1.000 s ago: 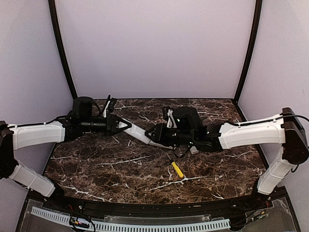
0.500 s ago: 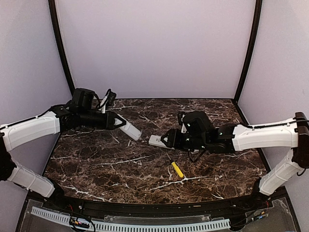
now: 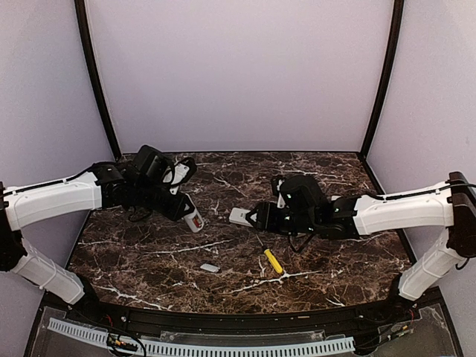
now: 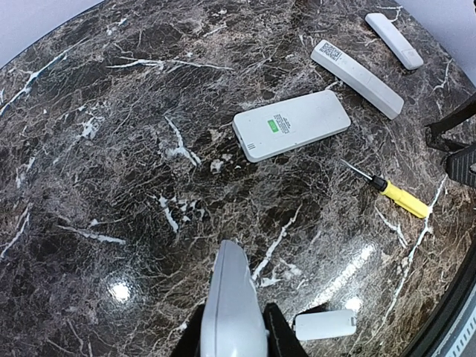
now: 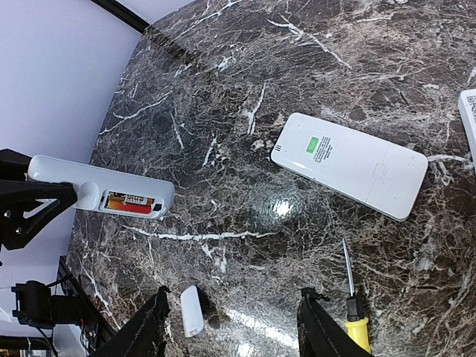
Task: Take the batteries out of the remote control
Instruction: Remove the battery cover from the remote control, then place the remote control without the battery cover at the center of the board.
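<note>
On the top view, the two arms have pulled apart since a second ago. The left tool [image 3: 184, 210] swung the slim remote [image 3: 193, 219] back to its own side, and a small white cover [image 3: 210, 268] now lies on the tabletop [image 3: 149, 253] (it wasn't there before). So I'd say the compartment is open and the actual unloading can start.

From the left wrist, that tool's jaws are clamped on the remote's sides.

From the right wrist, the right tool [image 5: 232, 327] stands spread wide, holding nothing. The batteries [image 5: 128, 201] show orange in the open bay, not yet out of the remote.
</note>
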{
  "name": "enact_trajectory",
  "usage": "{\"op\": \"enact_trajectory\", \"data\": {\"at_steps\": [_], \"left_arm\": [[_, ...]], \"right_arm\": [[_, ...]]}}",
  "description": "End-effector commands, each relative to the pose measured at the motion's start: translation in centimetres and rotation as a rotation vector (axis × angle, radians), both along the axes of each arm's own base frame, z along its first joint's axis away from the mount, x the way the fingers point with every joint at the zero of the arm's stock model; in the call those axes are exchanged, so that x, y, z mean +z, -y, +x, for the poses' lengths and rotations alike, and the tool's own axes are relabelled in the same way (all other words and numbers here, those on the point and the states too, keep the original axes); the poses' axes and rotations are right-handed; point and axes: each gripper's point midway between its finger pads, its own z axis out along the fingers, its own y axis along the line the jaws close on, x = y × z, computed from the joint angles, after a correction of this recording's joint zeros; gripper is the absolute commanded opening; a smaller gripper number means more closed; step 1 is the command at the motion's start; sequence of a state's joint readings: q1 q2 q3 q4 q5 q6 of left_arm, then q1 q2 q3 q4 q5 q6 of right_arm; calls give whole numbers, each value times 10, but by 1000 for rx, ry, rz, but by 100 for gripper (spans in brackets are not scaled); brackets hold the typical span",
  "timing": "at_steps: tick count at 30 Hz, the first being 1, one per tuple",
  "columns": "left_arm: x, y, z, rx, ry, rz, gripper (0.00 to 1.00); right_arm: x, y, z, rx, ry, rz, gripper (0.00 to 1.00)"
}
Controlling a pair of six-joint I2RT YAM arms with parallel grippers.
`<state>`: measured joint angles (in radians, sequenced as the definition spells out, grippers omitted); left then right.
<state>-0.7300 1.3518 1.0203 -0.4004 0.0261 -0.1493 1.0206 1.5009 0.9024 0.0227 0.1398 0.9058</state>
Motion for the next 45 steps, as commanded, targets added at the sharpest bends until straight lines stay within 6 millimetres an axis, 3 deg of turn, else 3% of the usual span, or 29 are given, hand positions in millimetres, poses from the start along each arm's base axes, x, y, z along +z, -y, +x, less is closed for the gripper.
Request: {"op": "enact_trajectory", "data": {"at_steps": [1,6,10,14,20,27,34,45], "left_arm": [[10,1,6,-1,30,40,0],[20,3,10,22,-9,-76,0],[32,-5,18,16,-121,-270,0],[40,13,3,-155,-226,-433,1],[22,38,-22,-318,-450,-513,2],[-7,64,-44,-415,-579,-442,3],[-26,93,-59,-499,-703,-429,6],[-77,91,-57,-444,-764,-287,18]], "right_arm": [[-1,-3,1,11,13,20,57],[-1,5,2,1,30,-14,58],[-9,21,0,-4,24,-116,58],[-1,18,-9,99,74,-149,59],[6,18,-6,150,98,-112,64],[-14,31,0,170,40,-92,64],[-21,39,-2,164,27,-79,65],[-40,41,-8,166,-15,-82,65]]}}
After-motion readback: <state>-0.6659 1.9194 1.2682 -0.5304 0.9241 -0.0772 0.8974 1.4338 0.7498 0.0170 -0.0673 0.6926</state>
